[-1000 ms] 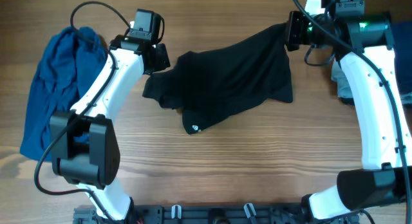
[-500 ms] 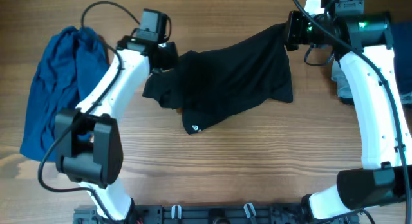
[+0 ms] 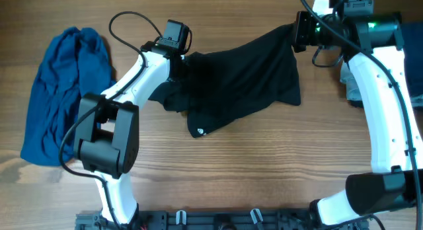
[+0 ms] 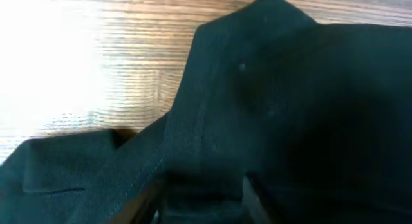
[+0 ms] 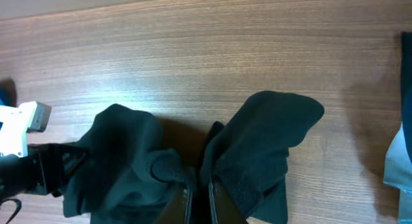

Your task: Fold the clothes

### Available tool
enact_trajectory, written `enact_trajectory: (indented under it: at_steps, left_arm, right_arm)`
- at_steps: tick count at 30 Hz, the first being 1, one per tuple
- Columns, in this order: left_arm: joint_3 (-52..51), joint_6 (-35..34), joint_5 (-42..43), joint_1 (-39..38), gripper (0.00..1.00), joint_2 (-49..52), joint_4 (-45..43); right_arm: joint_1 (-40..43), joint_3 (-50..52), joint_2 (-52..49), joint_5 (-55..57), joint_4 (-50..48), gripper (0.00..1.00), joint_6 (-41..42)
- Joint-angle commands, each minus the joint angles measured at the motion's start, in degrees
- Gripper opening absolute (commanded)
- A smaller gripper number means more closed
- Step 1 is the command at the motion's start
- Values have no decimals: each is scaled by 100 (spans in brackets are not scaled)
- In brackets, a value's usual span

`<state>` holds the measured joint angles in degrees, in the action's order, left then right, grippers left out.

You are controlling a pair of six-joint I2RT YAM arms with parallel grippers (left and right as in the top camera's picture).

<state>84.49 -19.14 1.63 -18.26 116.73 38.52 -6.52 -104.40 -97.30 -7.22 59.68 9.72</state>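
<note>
On the black garment [image 3: 244,78], right pincer [image 5: 198,186] clamps a fold tight; left pincer [image 4: 203,201] sits buried, opening unclear.

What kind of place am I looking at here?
Probably a robotics lab bench: a left arm and a right arm are mounted at a wooden table, with a black garment and a blue garment on it.
</note>
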Motion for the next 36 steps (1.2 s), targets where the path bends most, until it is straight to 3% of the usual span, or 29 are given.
enact_trajectory:
  at_steps: [1,13,36]
  left_arm:
    - [11,98,-223,15,42,31,0]
    - [9,247,-251,9,47,31,168]
    - [-20,247,282,-129,34,57,81]
  right_arm:
    - [33,-122,-66,140,-31,4,-61]
    - [33,-122,-66,140,-57,4,-59]
    - [33,-122,-66,144,-61,4,-76]
